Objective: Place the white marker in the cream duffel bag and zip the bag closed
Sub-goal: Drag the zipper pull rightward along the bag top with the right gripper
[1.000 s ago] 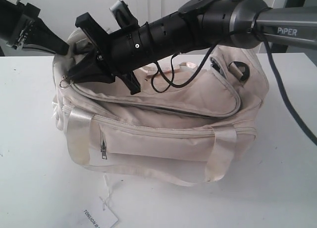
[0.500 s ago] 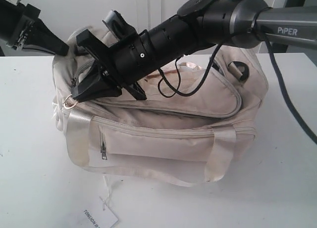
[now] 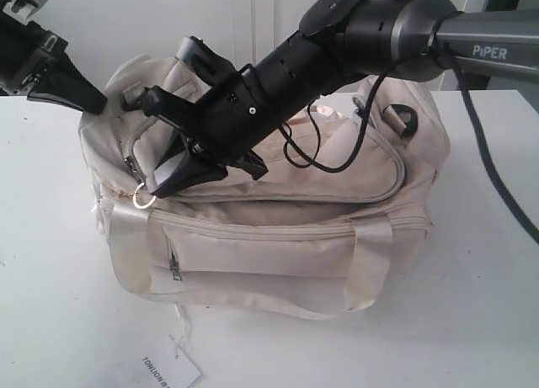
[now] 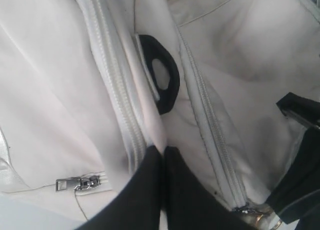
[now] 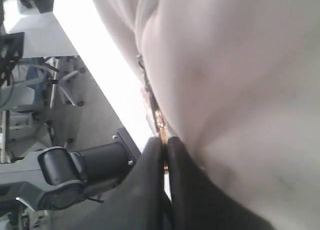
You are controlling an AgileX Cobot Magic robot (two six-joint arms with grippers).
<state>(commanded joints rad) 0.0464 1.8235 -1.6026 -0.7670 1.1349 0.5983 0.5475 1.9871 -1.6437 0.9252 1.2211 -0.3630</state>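
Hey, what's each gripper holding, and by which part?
The right gripper pinches the cream duffel bag by its gold zipper pull; the left gripper pinches bag fabric beside the zipper.

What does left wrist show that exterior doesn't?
Only left wrist: the left gripper pinched shut on a fabric fold between two zipper runs, beside a black D-ring. Only exterior: the whole cream duffel bag, its strap handles, front pocket, the paper tag on the table. Both: the right gripper at the gold ring pull. Neither shows the white marker.
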